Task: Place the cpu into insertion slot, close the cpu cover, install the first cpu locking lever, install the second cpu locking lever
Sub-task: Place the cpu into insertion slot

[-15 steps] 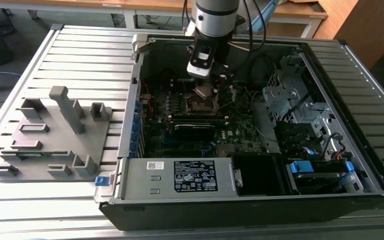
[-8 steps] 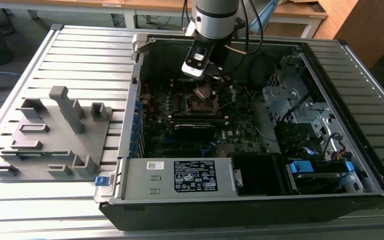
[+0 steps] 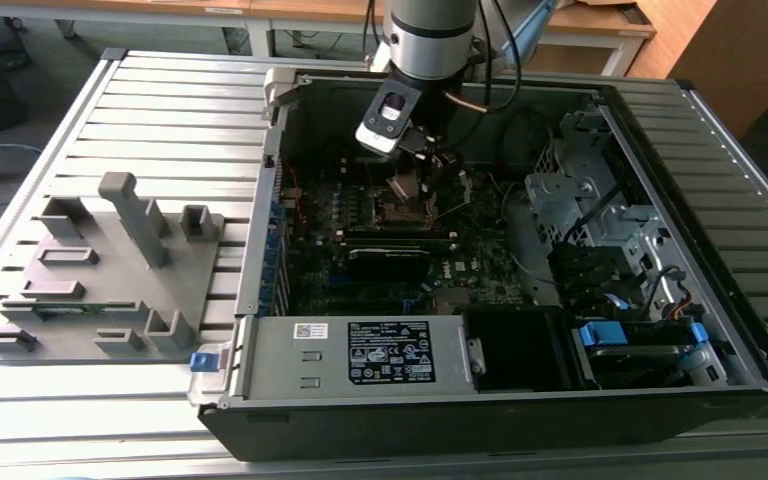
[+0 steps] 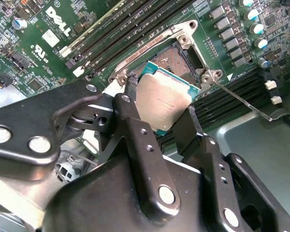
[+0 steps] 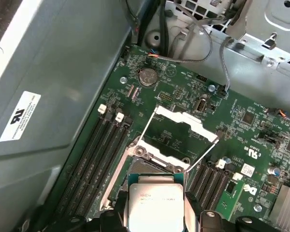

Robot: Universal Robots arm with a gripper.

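Raised cpu cover (image 5: 186, 121) stands beside open insertion slot (image 4: 176, 54).

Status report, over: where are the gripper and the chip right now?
Gripper shut on the chip. Chip held over the open socket, not yet seated. Cover standing open, lever swung aside; nothing in the way.

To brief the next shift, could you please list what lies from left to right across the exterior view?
Grey fixture plate, gripper holding the cpu, silver drive cage.
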